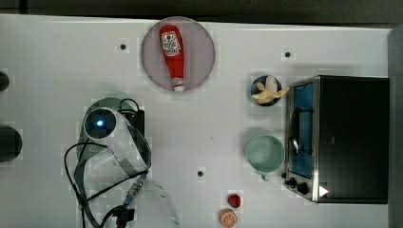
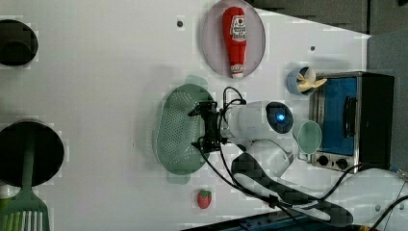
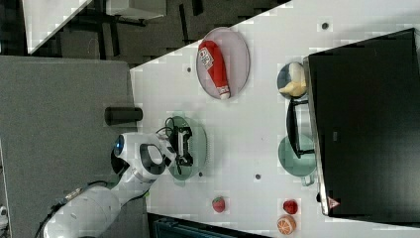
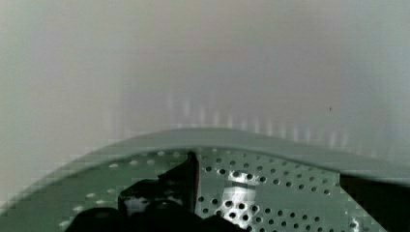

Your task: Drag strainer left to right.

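Note:
The strainer (image 2: 175, 132) is a pale mint-green oval bowl dotted with small holes, lying at the top view's left. In the top view only its rim (image 1: 113, 99) shows past the white arm. My gripper (image 2: 201, 126) is open and hangs over the side of the bowl that faces the left view's right, its black fingers spread apart with nothing between them. The right view shows the gripper (image 3: 184, 145) over the strainer (image 3: 196, 144) too. In the wrist view a dark finger (image 4: 164, 193) stands just above the perforated wall (image 4: 251, 188).
A ketchup bottle (image 1: 173, 56) lies on a round plate (image 1: 202, 52). A banana sits in a blue bowl (image 1: 268, 90), and a smooth mint cup (image 1: 264, 154) stands beside the toaster oven (image 1: 349, 137). A strawberry (image 2: 204, 198) lies near the table's edge. Dark pans (image 2: 29, 151) are at the left view's left.

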